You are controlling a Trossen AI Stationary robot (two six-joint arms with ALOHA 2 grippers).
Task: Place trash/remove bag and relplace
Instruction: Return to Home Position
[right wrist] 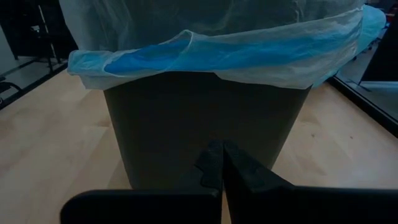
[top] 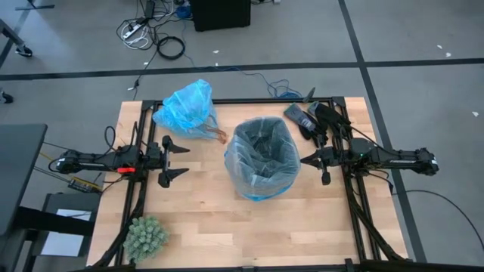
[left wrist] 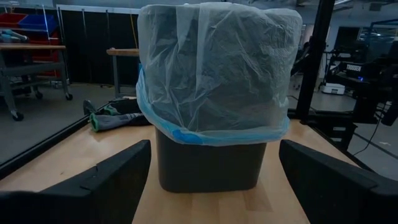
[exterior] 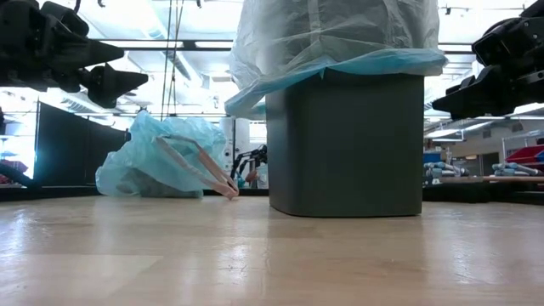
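Evidently closing out the job: reading the step in hand as the return to the rest pose, going by a lined bin (exterior: 344,144) and two arms carrying nothing. Calling next, on that reading, for little beyond drawing each arm straight away from the bin, keeping clear of the liner's loose overhanging rim.

Taking 12 o'clock as the far edge of the tabletop (top: 204,219) in the overhead view, and working from the near edge outward. Passing first a green plant ball (top: 145,238) at about 7 o'clock of the bin, well apart from it. Finding at mid-depth the left pincer (top: 187,160) hanging at 9 o'clock of the bin, fingers spread wide, gripping nothing. Finding the right pincer (top: 304,159) opposite at 3 o'clock, just beside the bin wall, fingers pressed together on nothing. Seeing the pale grey-blue liner (left wrist: 211,68) puffing up out of the bin between them. Locating the bag (top: 185,109) farther back, at about 1 o'clock of the left pincer and 11 o'clock of the bin, slumped on the tabletop, near that pincer but apart from it. Making out no trash for certain through its plastic, only a brownish strip (exterior: 208,170) poking from its bin-side end. Noting a dark bundle (top: 302,117) at 1 o'clock of the bin.
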